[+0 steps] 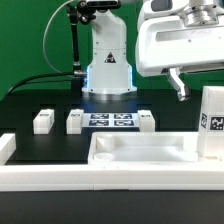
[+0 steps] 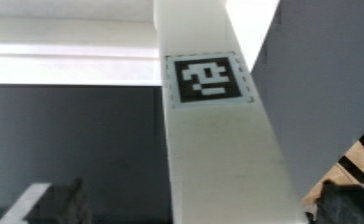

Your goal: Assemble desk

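The white rimmed tabletop panel [image 1: 150,150] lies in front. One white leg post [image 1: 212,120] with a black-and-white tag stands upright at the panel's end on the exterior view's right. It fills the middle of the wrist view [image 2: 205,130]. Three more leg posts [image 1: 42,120] [image 1: 76,121] [image 1: 146,121] lie on the black table behind the panel. My gripper [image 1: 190,92] hangs tilted just above and beside the upright post. In the wrist view the gripper [image 2: 200,205] is open, with the post between the dark fingers [image 2: 46,200] and a gap on one side.
The marker board [image 1: 110,119] lies flat before the robot base [image 1: 108,70]. A long white barrier wall [image 1: 60,180] runs along the front under the panel. A green backdrop stands behind.
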Tool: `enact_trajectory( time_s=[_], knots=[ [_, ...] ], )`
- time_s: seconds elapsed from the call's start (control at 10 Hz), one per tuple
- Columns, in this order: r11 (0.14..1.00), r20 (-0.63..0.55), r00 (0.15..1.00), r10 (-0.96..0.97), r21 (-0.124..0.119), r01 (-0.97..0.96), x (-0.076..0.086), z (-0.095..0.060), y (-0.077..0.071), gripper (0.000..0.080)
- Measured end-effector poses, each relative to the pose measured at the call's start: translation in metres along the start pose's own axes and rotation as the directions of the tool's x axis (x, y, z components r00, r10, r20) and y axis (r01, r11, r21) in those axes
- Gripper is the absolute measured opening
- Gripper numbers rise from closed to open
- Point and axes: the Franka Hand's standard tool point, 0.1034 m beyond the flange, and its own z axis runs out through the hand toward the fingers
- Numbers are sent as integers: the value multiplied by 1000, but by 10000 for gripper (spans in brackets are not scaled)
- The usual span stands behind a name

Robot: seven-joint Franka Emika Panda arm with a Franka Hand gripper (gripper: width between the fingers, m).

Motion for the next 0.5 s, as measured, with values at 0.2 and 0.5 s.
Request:
enact_trajectory(
  time_s=[0.2, 0.5],
  knots=[
    [1000, 0, 1000, 0, 0, 0, 0, 0, 0, 648],
    [1000, 9, 1000, 1, 1, -1, -1, 1, 0, 649]
  ],
)
